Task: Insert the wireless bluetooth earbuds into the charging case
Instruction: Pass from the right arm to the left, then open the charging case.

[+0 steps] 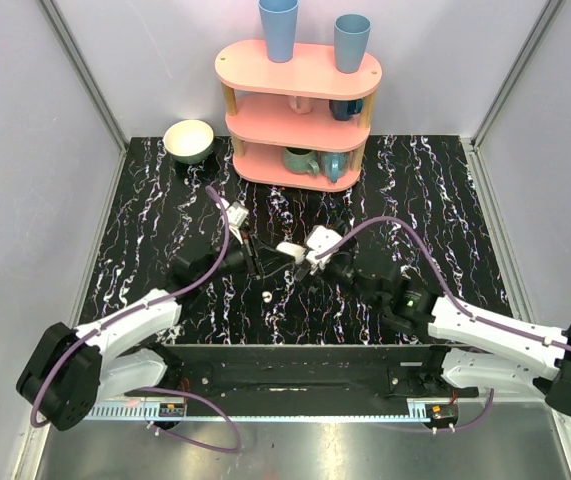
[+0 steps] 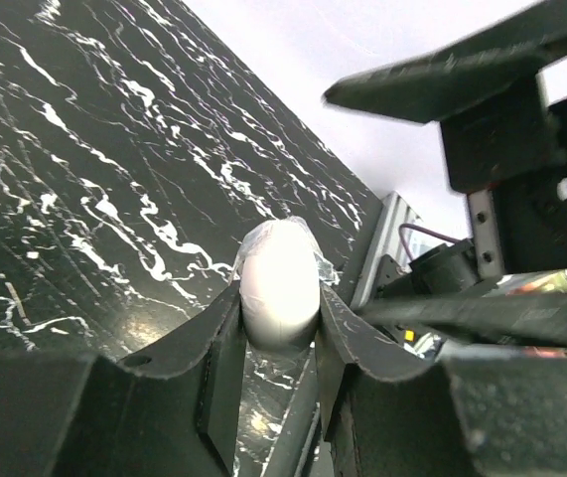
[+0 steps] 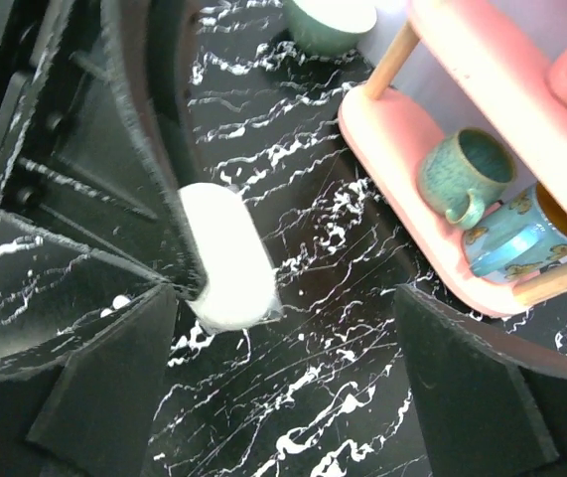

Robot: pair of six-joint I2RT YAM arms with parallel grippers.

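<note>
Both claws differ: left gripper [image 2: 281,303] clamps the charging case [image 2: 279,278], right gripper [image 3: 293,368] gapes; hold it level while fetching the loose earbud [image 1: 267,295]

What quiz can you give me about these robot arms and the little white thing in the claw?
1. True or false: the right claw is shut on the small white oval plastic charging case.
2. How many tall blue cups stand on top of the pink three-tier shelf? A one, B two, C four.
3. Fill the gap: a tiny white ____ lies alone on the black marbled table, nearer the arm bases than the claws are.
Key: 1 false: the right claw is open, and the left claw grips the case. 2 B. 3 earbud.
</note>
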